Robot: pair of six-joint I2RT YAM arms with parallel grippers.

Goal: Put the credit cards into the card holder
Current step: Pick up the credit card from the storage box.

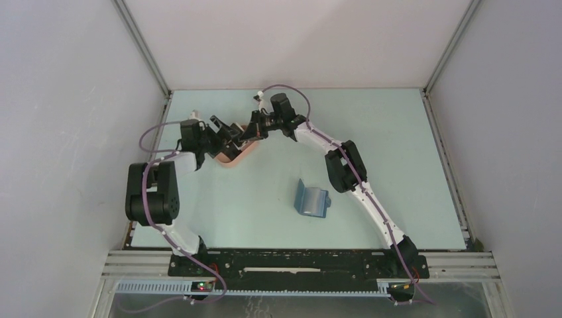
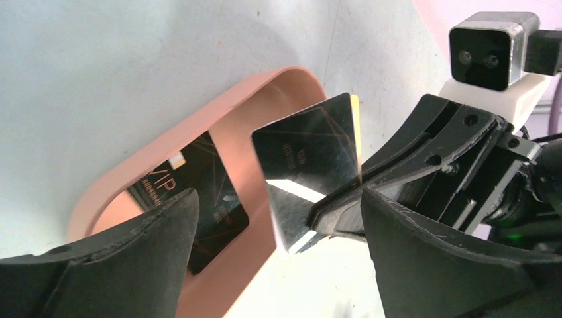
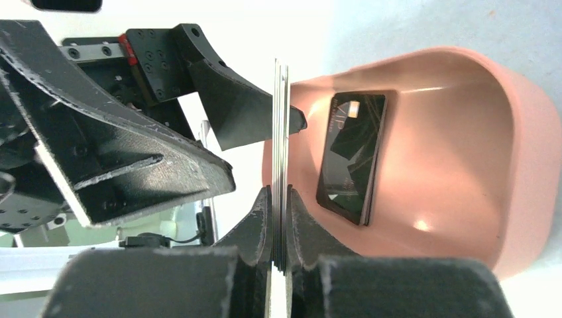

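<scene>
My right gripper [image 3: 279, 193] is shut on a thin stack of black credit cards [image 3: 281, 126], held on edge just above the pink tray's near rim. In the left wrist view the stack [image 2: 308, 156] shows its glossy black face, with a pale yellow edge behind. My left gripper [image 2: 278, 209] is open and empty, its fingers [image 2: 139, 258] to either side of the held stack without touching it. More black cards [image 3: 351, 159] lie flat in the tray. The blue card holder [image 1: 311, 199] lies open mid-table, away from both grippers [image 1: 225, 132] [image 1: 252, 131].
The pink oval tray [image 1: 233, 159] sits at the back left, under both grippers; its rim [image 2: 219, 112] also shows in the left wrist view. White enclosure walls and metal rails border the pale blue table [image 1: 397, 146].
</scene>
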